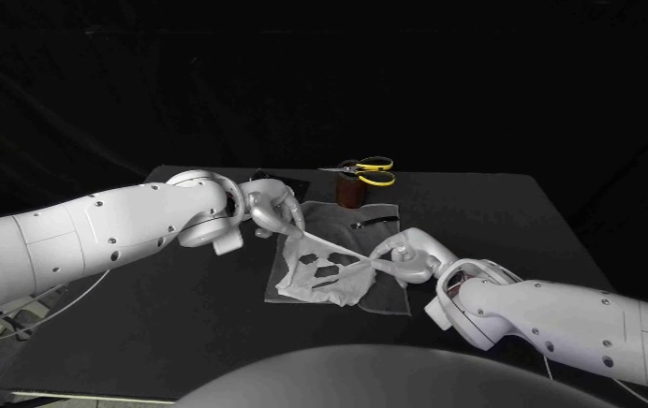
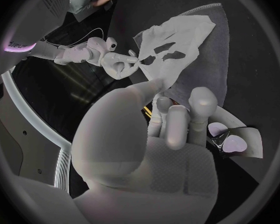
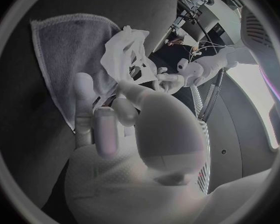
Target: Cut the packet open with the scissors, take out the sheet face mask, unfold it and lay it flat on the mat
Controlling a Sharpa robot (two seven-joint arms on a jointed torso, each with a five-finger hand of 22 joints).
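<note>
The white sheet face mask (image 1: 324, 275) is stretched between my two hands over the grey mat (image 1: 387, 298). Its eye holes show, and its lower part droops onto the mat. My left hand (image 1: 274, 208) pinches the mask's upper left edge, and my right hand (image 1: 409, 256) pinches its right edge. The left wrist view shows the mask (image 2: 172, 44) spread above the mat (image 2: 233, 64), with the right hand (image 2: 117, 63) holding its edge. In the right wrist view the mask (image 3: 123, 49) runs to the left hand (image 3: 201, 70). The dark packet (image 1: 375, 224) lies just beyond the mat's far left corner.
The yellow-handled scissors (image 1: 369, 172) are at the back of the table on top of a brown container (image 1: 351, 193). The packet (image 2: 235, 142) shows near my left hand's fingers. The black table (image 1: 162, 324) stretches round the mat to its front edge.
</note>
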